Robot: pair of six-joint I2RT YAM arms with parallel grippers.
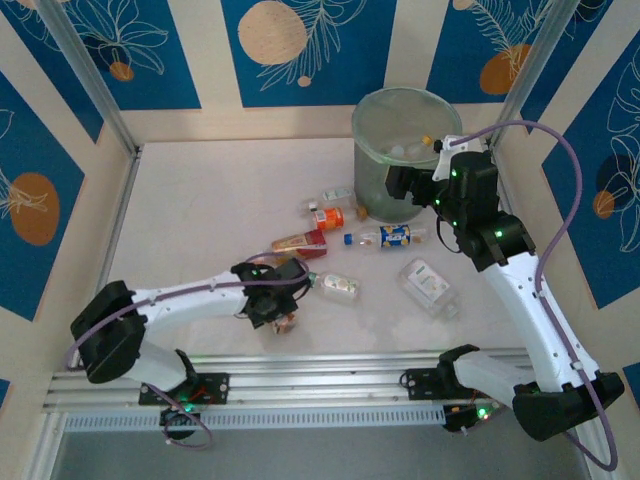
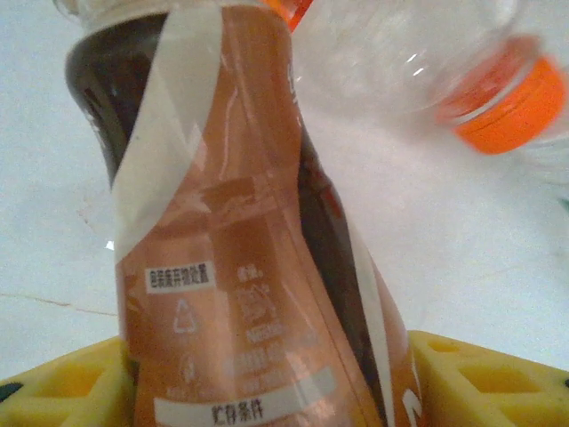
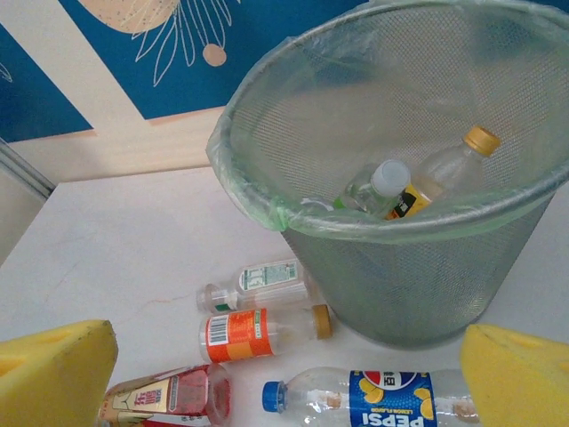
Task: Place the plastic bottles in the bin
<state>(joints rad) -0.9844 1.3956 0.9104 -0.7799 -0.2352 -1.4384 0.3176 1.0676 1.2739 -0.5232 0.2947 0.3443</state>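
Left gripper is pinching the brown bottle, lower centre in the top view; it should be lifting straight up first. Right gripper is hanging open, empty, near the bin.

The clear, blue-capped plastic bottle bears a blue label reading "PEPSI". The brown-labelled plastic bottle shows "贮存条件" and a recycling triangle.
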